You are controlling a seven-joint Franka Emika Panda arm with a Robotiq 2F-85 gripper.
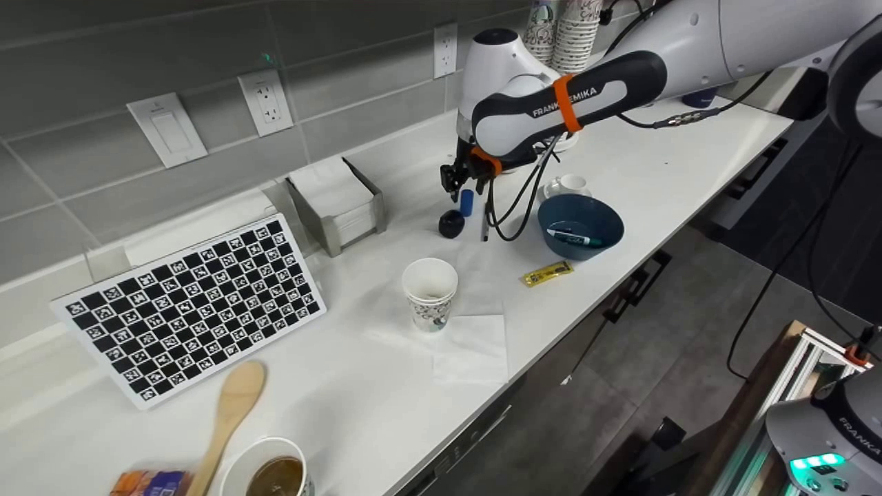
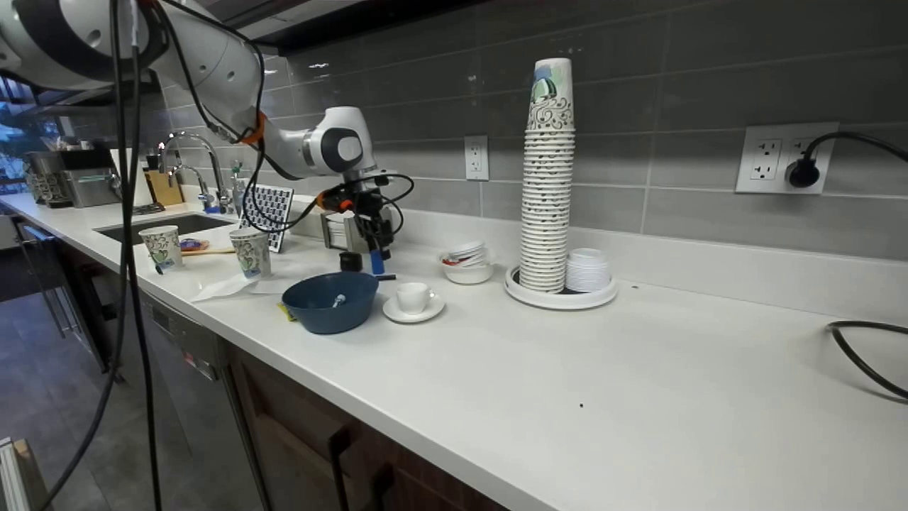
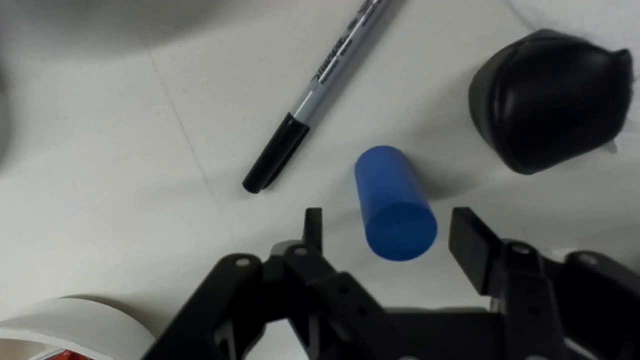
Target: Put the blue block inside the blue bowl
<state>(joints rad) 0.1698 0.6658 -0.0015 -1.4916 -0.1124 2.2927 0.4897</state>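
The blue block (image 1: 466,204) is a small bright-blue cylinder standing upright on the white counter, also seen in an exterior view (image 2: 377,262) and in the wrist view (image 3: 395,210). My gripper (image 1: 466,189) is open just above it. In the wrist view my gripper's fingers (image 3: 385,225) are on either side of the block's top, with gaps on both sides. In an exterior view the gripper (image 2: 379,247) hides part of the block's upper end. The dark-blue bowl (image 1: 591,209) stands nearer the counter's front edge, with a green-and-white marker (image 1: 573,238) inside; it also shows in an exterior view (image 2: 330,312).
A black round object (image 3: 555,100) and a grey marker (image 3: 325,70) lie beside the block. A white mug (image 1: 570,183) on a saucer and a yellow packet (image 1: 548,273) are near the bowl. Paper cups (image 1: 431,296), a napkin holder (image 1: 337,203) and a small white bowl (image 2: 468,272) stand around.
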